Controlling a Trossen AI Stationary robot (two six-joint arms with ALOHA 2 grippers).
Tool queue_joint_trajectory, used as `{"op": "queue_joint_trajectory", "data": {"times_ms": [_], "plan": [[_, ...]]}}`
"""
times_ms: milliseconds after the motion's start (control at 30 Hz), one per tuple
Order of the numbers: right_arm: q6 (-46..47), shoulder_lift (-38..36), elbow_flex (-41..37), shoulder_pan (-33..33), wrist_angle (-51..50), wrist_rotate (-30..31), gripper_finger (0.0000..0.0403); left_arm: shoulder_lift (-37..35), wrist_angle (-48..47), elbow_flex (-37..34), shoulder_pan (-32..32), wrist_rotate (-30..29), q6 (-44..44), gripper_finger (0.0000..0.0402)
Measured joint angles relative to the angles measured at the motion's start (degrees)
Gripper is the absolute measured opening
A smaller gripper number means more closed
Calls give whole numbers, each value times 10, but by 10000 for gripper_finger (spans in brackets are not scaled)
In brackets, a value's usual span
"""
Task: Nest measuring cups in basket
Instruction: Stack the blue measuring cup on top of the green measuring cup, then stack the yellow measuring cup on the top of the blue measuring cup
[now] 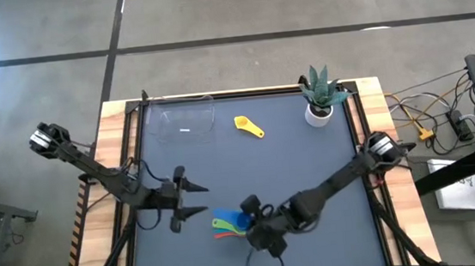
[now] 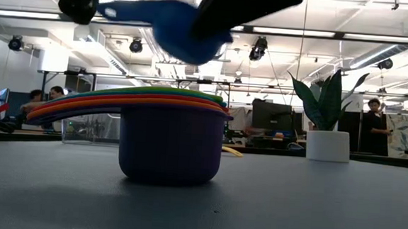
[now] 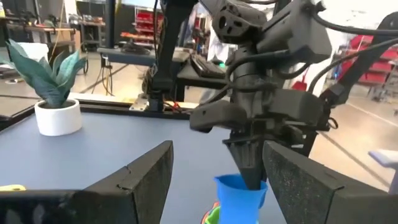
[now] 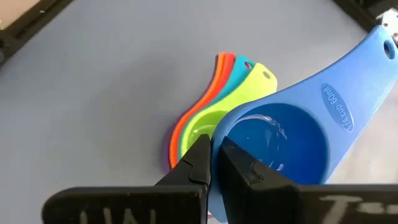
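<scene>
You are looking at smooth, glossy plastic scoops on a matte grey-blue table top [image 1: 223, 160] framed in pale wood. The right gripper [image 4: 214, 163] is pinching the rim of the blue cup [image 4: 280, 140], a round bowl with a long flat handle that has a hole at its tip; the jaws are closed tight on the thin wall, one finger inside the bowl and one outside. The cup is hanging just above the nested stack [image 2: 171, 137], not touching it in the low view.

From above, the stack is sitting at about 6 o'clock on the table, with the right gripper directly over it and the handles fanning toward 9 o'clock. The left gripper [image 1: 193, 198] is waiting just beside the stack at 9 o'clock, its fingers spread wide and holding nothing. A yellow cup [image 1: 248, 126] is lying alone toward 12 o'clock, and the clear, rounded basket [image 1: 185, 120] is standing at about 11 o'clock, well apart from both grippers. A white pot with a spiky green plant [image 1: 319, 100] is occupying the 1 o'clock corner.

The low view is showing you the purple cup as the stack's outermost bowl, with orange, red and green rims layered above. The right wrist view is giving you raised lettering on the blue handle and the light blue handle in the fan.
</scene>
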Motion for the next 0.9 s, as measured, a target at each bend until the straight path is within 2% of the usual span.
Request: {"op": "queue_joint_trajectory", "data": {"times_ms": [167,367,700,900], "plan": [[10,0,-7,-18,15,-54,9,-2,46,-30,1,-2,0,232],[4,3,-16,-21,37,-64,16,-2,49,-31,1,-2,0,232],[26,3,-49,-25,37,-63,100,-2,50,-31,1,-2,0,232],[26,-4,-46,-25,33,-61,134,-2,49,-31,1,-2,0,232]]}}
